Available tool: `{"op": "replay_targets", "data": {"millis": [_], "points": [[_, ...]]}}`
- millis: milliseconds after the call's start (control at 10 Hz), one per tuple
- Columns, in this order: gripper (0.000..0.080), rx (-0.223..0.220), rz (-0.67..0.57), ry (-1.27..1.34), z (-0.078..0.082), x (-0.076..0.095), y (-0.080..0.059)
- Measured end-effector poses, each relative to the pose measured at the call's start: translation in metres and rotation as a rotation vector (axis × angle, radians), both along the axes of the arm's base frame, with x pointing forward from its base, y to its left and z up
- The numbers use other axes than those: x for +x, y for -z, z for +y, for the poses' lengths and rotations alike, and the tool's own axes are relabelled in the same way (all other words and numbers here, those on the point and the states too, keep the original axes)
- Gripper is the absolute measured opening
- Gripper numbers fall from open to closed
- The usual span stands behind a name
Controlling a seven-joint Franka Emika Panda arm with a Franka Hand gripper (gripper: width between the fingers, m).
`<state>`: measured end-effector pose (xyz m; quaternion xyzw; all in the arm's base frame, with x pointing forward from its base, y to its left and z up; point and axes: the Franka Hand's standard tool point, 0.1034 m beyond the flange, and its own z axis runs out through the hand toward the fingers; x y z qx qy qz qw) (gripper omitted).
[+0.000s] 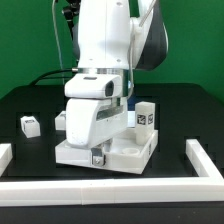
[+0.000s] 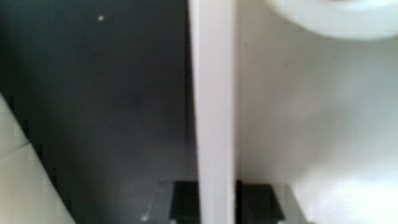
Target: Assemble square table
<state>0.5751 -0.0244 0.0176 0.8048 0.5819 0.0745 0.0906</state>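
- Square tabletop lies within the border rails, behind the front one.
- Block leg stands at its far corner, on the exterior view's right.
- Second block leg sits well apart, on the exterior view's left.

Exterior cam: slightly above table, facing arm head-on, mid range. Wrist cam: looking down, tight on tabletop rim; that tabletop is the overlap

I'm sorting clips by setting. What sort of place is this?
Most likely a robotics lab test bench, not a home: a white robot arm over a square tabletop, a black table fenced by white border rails, and a plain green backdrop.
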Motion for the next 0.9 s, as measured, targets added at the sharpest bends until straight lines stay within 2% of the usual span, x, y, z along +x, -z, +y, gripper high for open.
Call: {"op": "replay_targets", "data": {"millis": [100,400,500,600,900], "points": [[0.0075,-0.01,-0.002,-0.038,0.003,0.002,-0.001],[0.0077,-0.078,-0.042,-0.356,0.052,0.038,-0.001],[0.0082,-0.086,-0.062,-0.382,0.061,0.041,-0.003],[0.0084,-0.09,-0.057,-0.37,0.055,0.041,-0.004],[0.0084,-0.087,-0.057,-0.363,0.057,0.041,-0.004]]}}
